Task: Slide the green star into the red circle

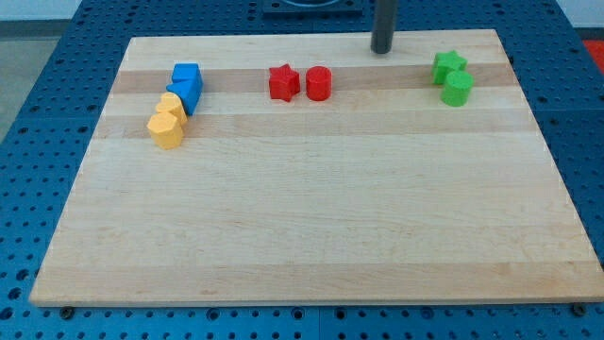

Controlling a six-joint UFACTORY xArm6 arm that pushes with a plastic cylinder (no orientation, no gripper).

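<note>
My tip (381, 49), a bare rod grasping nothing, rests on the wooden worktop (311, 227), between the red circle (318, 83) and the green star (449, 65).

- My tip (381, 49) rests near the wooden board's (302, 227) top edge, between the red pair and the green pair.
- Green star (449, 65) touches the green cylinder (458, 89) below it.
- Red star (283, 82) sits just left of the red cylinder (319, 83).
- Two blue blocks (186, 85) and two yellow blocks (168, 121) cluster at the view's left.

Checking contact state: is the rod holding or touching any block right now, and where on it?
Nothing held. My tip is clear of all blocks, between the red circle and the green star.
</note>
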